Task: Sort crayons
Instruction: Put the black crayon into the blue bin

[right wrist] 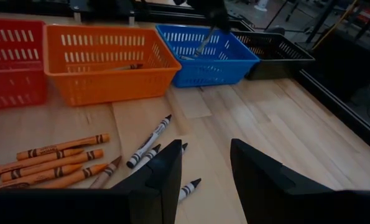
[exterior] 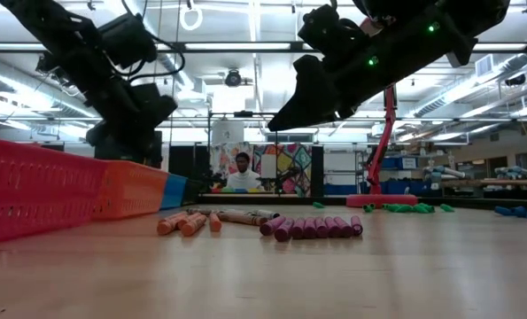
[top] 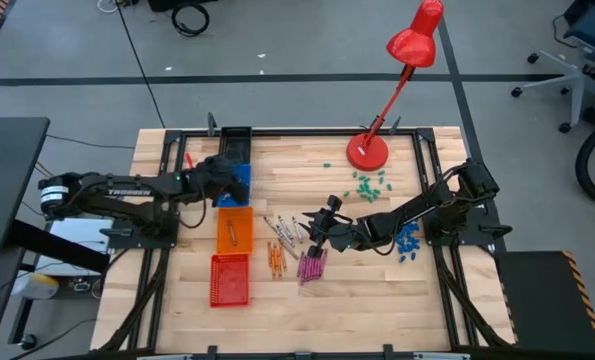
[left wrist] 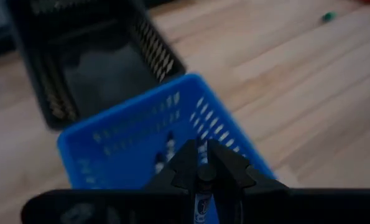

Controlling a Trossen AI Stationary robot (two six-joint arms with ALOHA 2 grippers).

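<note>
I see my left gripper (left wrist: 201,177) pinching a crayon (right wrist: 204,42) over the blue basket (top: 239,181); right gripper (top: 320,228) jaws parted, grey crayons (right wrist: 148,148) at ten o'clock.

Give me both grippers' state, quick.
Left gripper: shut on a crayon, above the blue basket.
Right gripper: open, empty, above the loose grey crayons.
</note>
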